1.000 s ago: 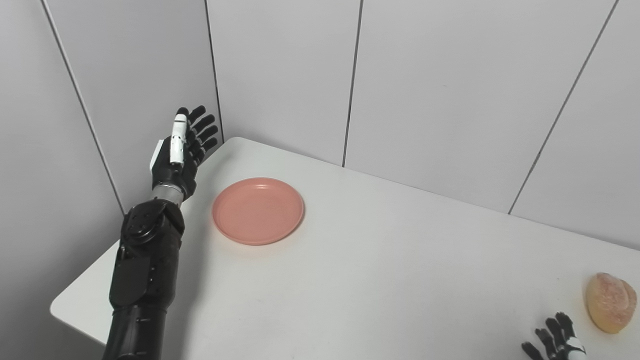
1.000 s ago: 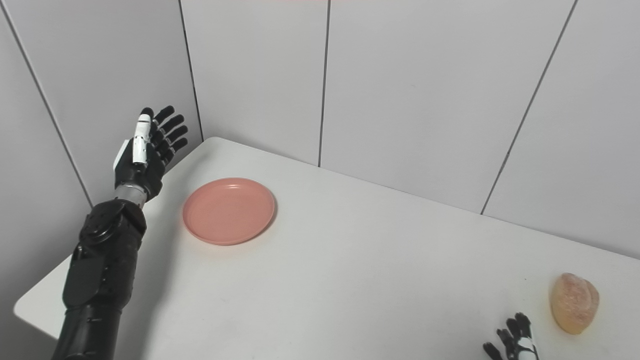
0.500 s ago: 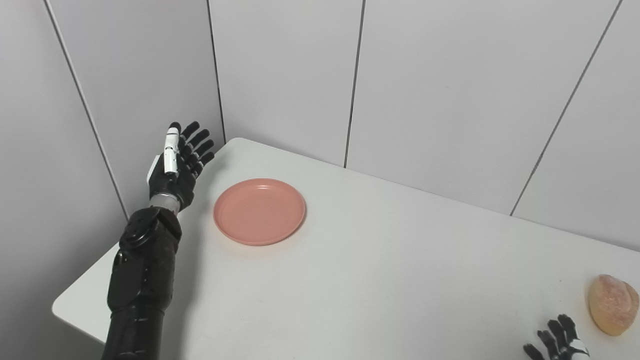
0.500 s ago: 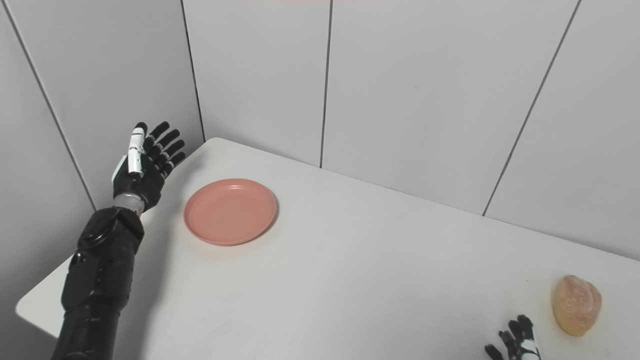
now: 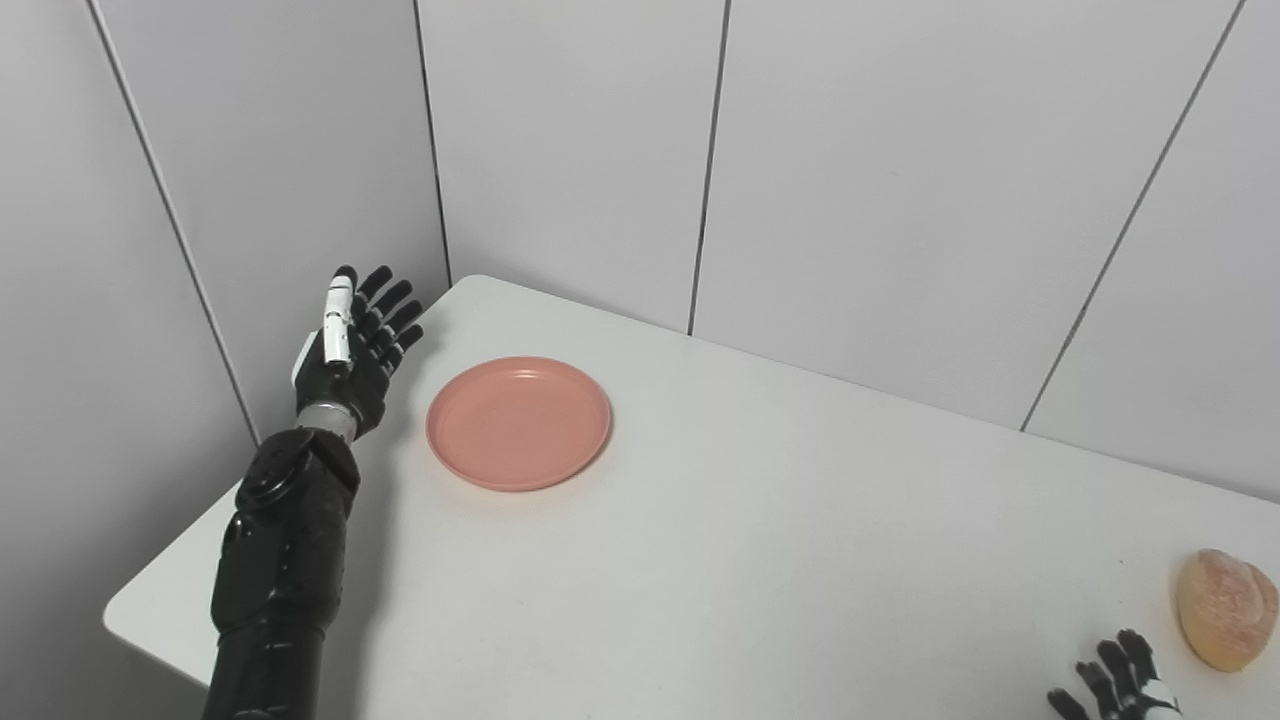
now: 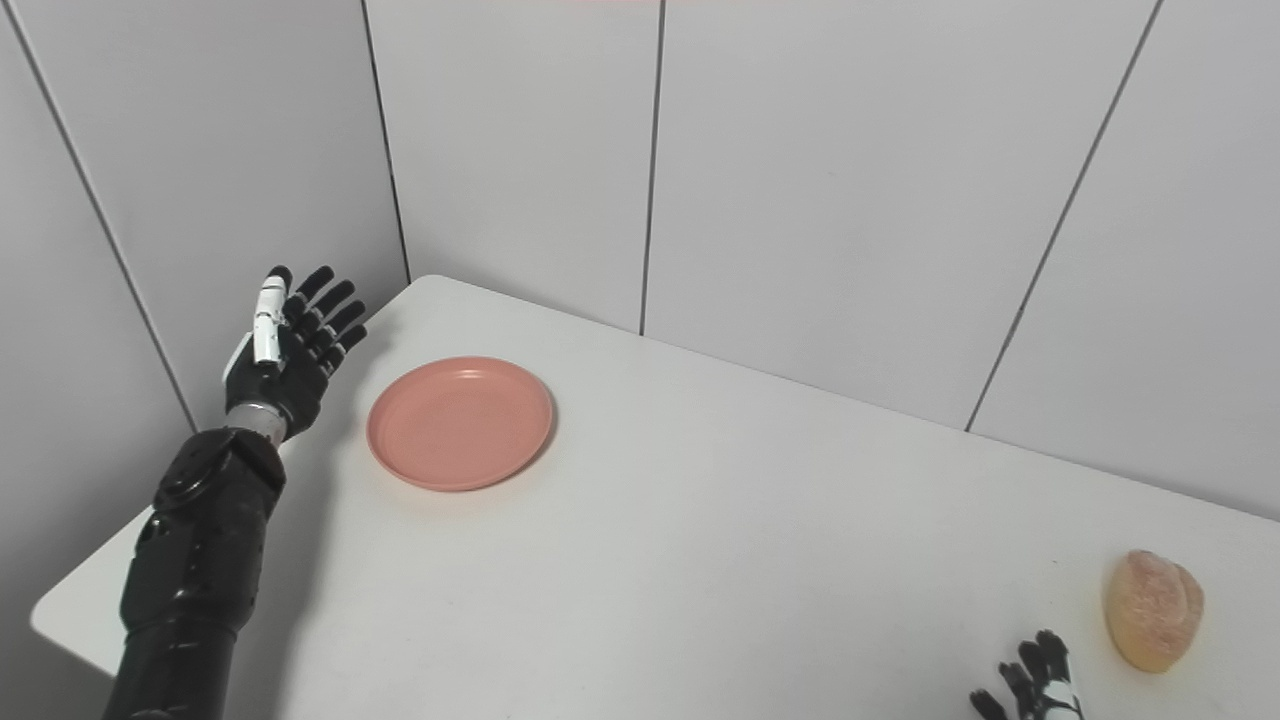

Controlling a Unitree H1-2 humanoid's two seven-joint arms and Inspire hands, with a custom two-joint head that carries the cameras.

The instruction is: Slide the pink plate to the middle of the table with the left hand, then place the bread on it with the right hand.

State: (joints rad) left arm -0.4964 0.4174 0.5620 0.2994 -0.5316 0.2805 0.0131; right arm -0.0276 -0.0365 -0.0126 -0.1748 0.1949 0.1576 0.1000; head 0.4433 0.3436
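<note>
Nothing done yet: plate (image 5: 518,423) sits far left on table (image 5: 760,560), left hand (image 5: 350,340) spread empty just left of it, bread (image 5: 1223,608) near right beside right hand (image 5: 1118,685), fingers apart, mostly cropped.

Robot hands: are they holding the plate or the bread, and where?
Neither. The left hand is open beside the plate, not touching it. The right hand sits with fingers apart near the bread, not touching it.
</note>
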